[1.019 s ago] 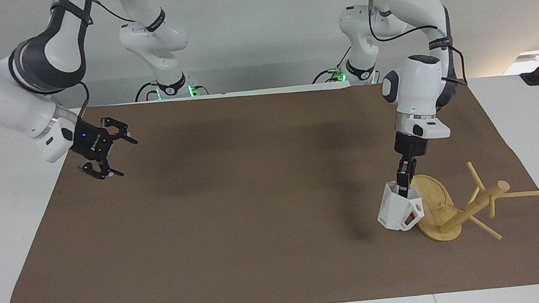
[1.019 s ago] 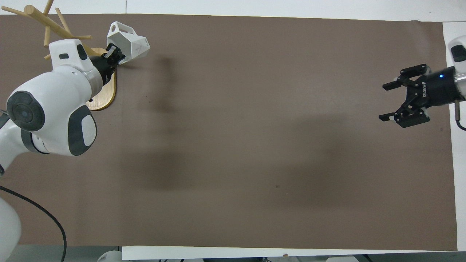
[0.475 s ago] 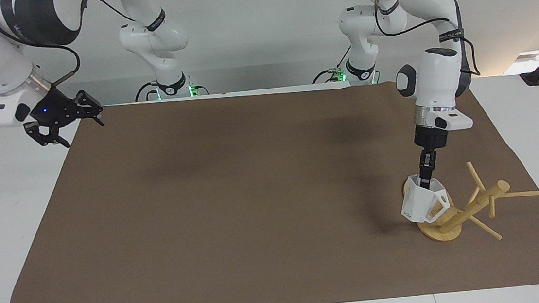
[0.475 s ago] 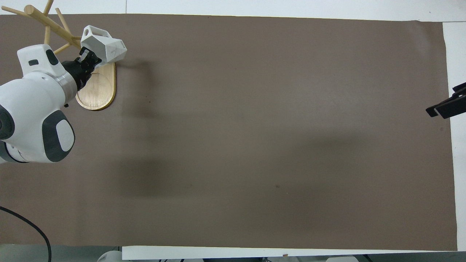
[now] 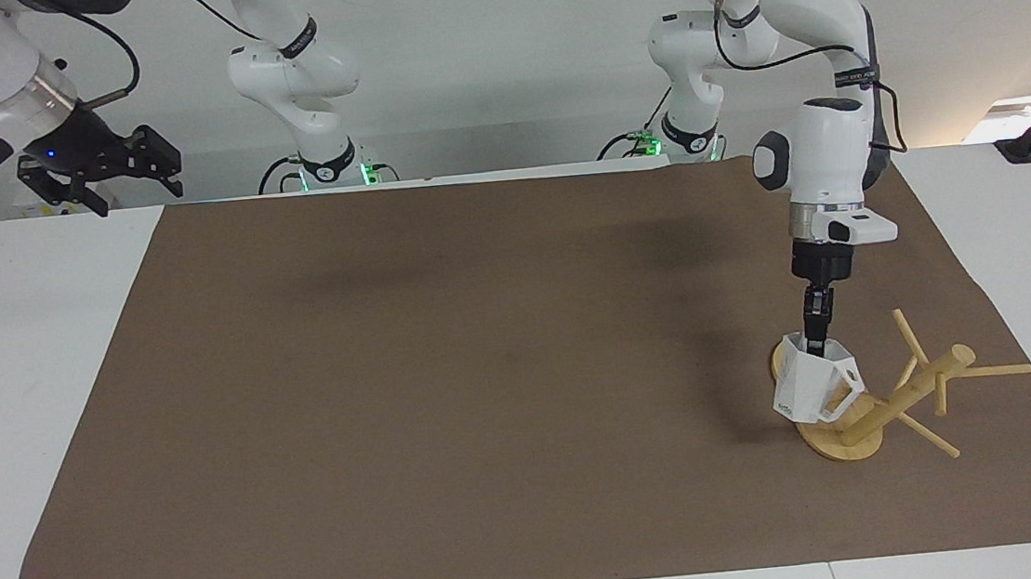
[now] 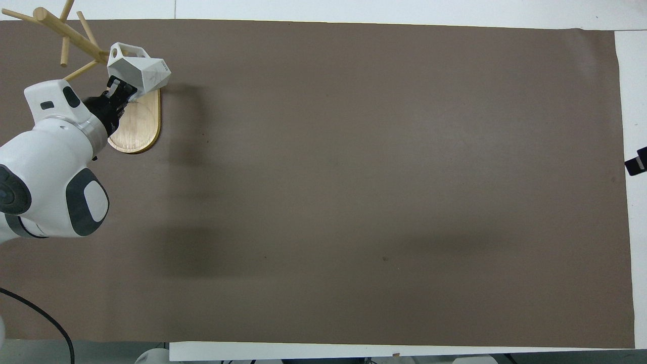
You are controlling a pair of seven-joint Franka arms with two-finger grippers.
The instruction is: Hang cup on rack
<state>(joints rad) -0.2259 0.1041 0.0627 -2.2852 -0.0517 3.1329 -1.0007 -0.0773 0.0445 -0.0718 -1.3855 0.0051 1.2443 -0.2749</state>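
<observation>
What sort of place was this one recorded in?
Most likely a robotics lab bench, not a home: two arms are mounted at a white table covered with a brown mat, before a bare wall. The only props are the rack and cup.

We see the rack [image 5: 871, 403] standing on the mat [image 5: 449, 379] toward the left arm's end of the table [image 5: 19, 370]. The cup [image 5: 809, 390] hangs over the rack's base, just beside the post, held in the left gripper [image 5: 817, 347]. The right gripper [image 5: 99, 172] waits over the table's other end.
</observation>
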